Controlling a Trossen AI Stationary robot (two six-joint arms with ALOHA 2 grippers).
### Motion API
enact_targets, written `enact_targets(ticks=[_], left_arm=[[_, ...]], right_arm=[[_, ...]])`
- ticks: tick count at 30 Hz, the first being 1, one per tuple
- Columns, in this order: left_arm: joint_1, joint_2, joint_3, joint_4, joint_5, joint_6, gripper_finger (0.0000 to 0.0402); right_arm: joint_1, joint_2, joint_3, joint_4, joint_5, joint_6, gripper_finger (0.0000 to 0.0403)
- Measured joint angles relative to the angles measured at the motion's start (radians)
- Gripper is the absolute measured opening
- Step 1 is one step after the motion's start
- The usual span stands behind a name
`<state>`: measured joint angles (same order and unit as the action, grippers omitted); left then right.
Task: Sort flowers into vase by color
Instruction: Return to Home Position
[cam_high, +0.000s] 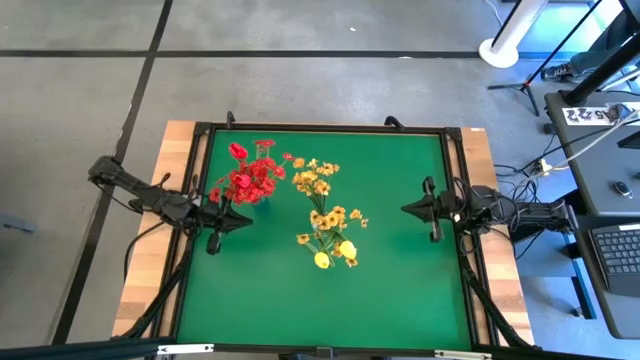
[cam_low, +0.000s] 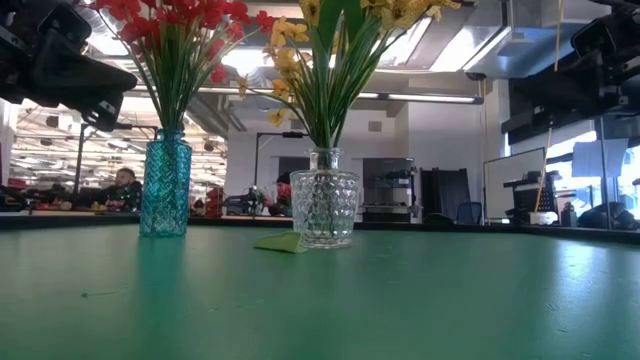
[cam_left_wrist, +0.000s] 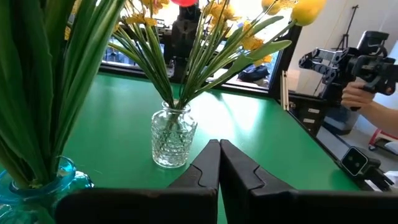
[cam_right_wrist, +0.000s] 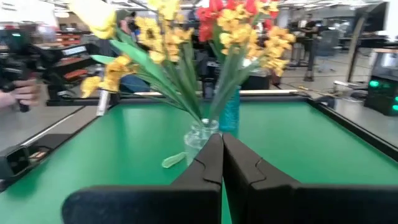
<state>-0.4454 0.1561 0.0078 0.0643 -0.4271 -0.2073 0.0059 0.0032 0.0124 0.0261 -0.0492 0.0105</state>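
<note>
**Flowers sorted, both grippers empty**

My left gripper (cam_left_wrist: 219, 144), by the blue vase (cam_low: 165, 186), and my right gripper (cam_right_wrist: 221, 138), at the table's right side, are both pinched closed on nothing. Nearest the low camera, the yellow flowers (cam_high: 322, 218) stand in the cut-glass vase (cam_low: 324, 208), with a leaf (cam_low: 280, 243) just beside it. Farther back, the red flowers (cam_high: 250, 180) fill the blue vase. I judge the sprigs light and springy, with crushable blooms, so I'd pinch mid-stem.

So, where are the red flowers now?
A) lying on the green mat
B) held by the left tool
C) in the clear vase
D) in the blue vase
D: in the low view the red flowers stand with their stems in the blue vase, while the clear vase holds the yellow ones.
</note>
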Motion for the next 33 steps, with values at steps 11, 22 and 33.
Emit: enact_targets(ticks=[11, 22, 33], left_arm=[[0.000, 0.000, 0.000, 0.000, 0.002, -0.025, 0.0011], [0.000, 0.000, 0.000, 0.001, 0.002, -0.025, 0.0013], [0.000, 0.000, 0.000, 0.001, 0.002, -0.025, 0.0013]], right_arm=[[0.000, 0.003, -0.002, -0.001, 0.081, 0.004, 0.0003], [0.000, 0.003, -0.003, -0.003, 0.080, 0.004, 0.0003], [0.000, 0.003, -0.004, -0.004, 0.079, 0.004, 0.0003]])
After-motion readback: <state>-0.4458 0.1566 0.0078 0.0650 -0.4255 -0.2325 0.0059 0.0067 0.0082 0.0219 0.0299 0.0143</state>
